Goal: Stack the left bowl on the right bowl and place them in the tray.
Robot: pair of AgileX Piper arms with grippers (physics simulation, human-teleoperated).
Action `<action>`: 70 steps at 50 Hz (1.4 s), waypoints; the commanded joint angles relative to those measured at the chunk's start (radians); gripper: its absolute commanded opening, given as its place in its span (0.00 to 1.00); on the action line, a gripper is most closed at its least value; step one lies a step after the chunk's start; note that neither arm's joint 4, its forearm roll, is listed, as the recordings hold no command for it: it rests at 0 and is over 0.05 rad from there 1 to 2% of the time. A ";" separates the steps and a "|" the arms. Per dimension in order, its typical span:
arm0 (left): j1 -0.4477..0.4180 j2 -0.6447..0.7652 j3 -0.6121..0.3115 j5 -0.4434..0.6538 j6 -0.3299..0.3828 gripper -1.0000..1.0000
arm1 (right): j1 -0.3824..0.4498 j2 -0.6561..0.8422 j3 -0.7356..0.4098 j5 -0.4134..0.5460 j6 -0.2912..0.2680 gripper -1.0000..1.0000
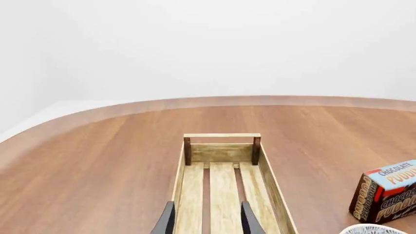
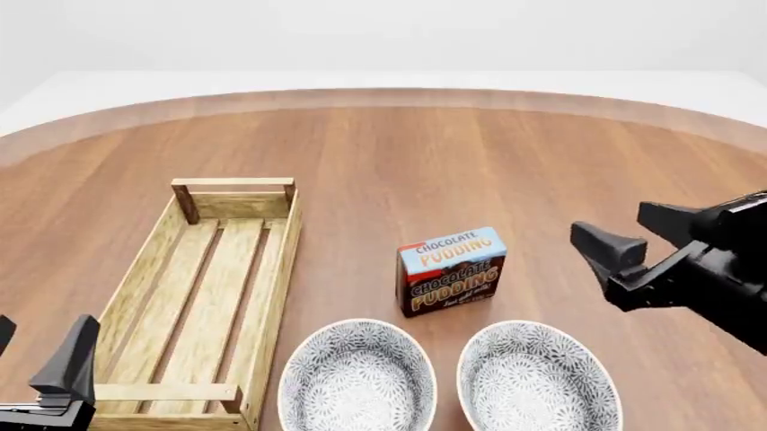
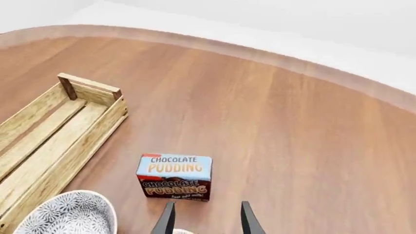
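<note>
Two grey patterned bowls sit side by side at the near edge of the table in the front view: the left bowl (image 2: pixel 357 379) and the right bowl (image 2: pixel 540 379). The light-wood tray (image 2: pixel 278 269) lies left of them, holding nothing. My left gripper (image 2: pixel 36 355) is open at the tray's near left corner, and the left wrist view looks along the tray (image 1: pixel 221 152) between its fingers (image 1: pixel 167 220). My right gripper (image 2: pixel 638 232) hangs open above and to the right of the right bowl. The left bowl (image 3: pixel 65 214) also shows in the right wrist view.
A chocolate pudding box (image 2: pixel 451 269) stands upright just behind the gap between the two bowls; it shows too in the left wrist view (image 1: pixel 387 190) and the right wrist view (image 3: pixel 174 176). The round wooden table's curved far edge (image 2: pixel 383 94) runs across the back.
</note>
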 commanded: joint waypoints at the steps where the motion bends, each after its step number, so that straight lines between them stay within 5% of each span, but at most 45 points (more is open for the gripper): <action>1: 0.000 0.000 0.000 0.000 0.000 1.00 | 0.142 0.265 -0.212 0.121 -0.034 1.00; 11: 0.000 0.000 0.000 0.000 0.000 1.00 | 0.217 0.470 -0.306 0.181 -0.049 1.00; 18: 0.000 0.000 0.000 0.000 0.000 1.00 | 0.308 0.547 -0.355 0.243 0.037 1.00; 24: 0.000 0.000 0.000 0.000 0.000 1.00 | 0.321 0.619 -0.356 0.252 0.033 1.00; 51: 0.000 0.000 0.000 0.000 0.000 1.00 | 0.465 0.877 -0.381 0.217 0.196 1.00; 70: 0.000 0.000 0.000 0.000 0.000 1.00 | 0.453 0.955 -0.351 0.178 0.203 1.00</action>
